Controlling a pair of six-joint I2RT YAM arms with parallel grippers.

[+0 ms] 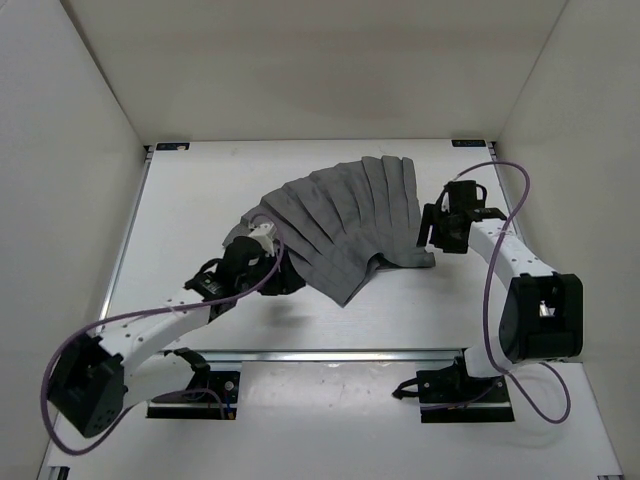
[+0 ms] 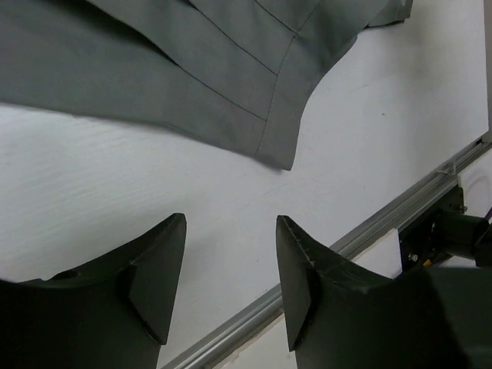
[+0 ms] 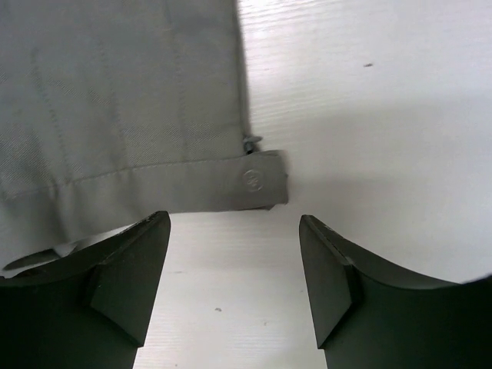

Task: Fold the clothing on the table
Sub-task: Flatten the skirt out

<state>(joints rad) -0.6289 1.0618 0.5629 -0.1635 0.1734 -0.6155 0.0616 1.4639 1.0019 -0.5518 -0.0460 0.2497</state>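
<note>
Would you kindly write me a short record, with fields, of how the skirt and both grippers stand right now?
clothing: grey pleated skirt, fanned out on the table, not yet folded
left gripper: open, empty, over bare table near a waistband corner
right gripper: open, empty, by the waistband tab with its button
grip: neither gripper holds the fabric

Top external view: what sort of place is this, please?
Probably a robot test cell: white walls enclose a railed white table, with the left arm and right arm bolted at its near edge.
</note>
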